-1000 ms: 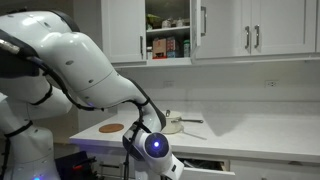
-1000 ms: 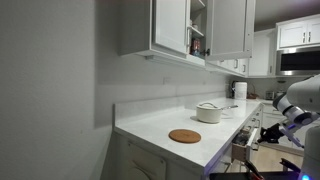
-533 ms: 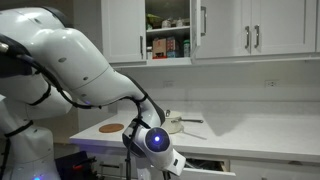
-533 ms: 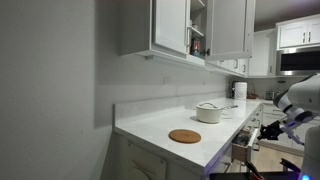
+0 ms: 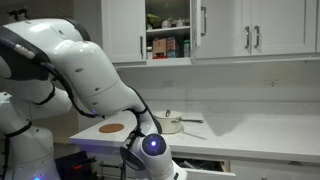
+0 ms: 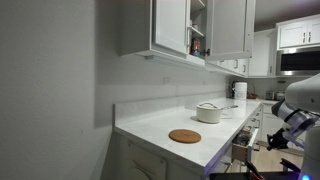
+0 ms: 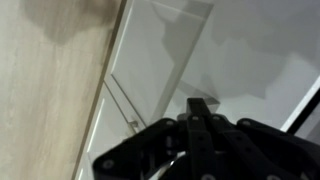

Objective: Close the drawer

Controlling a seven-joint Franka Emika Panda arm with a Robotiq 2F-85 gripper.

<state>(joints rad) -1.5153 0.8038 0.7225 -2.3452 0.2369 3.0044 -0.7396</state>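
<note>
Open drawer (image 5: 208,170) below the countertop (image 5: 250,140), gripper (image 7: 200,108) closed.
The drawer is seen pulled out under the white countertop; the jaws are pressed together and nothing is held between them.

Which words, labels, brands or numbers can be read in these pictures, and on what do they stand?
No text can be read anywhere.
The packages in the open cupboard may carry labels, but these are too small and blurred to read.
</note>
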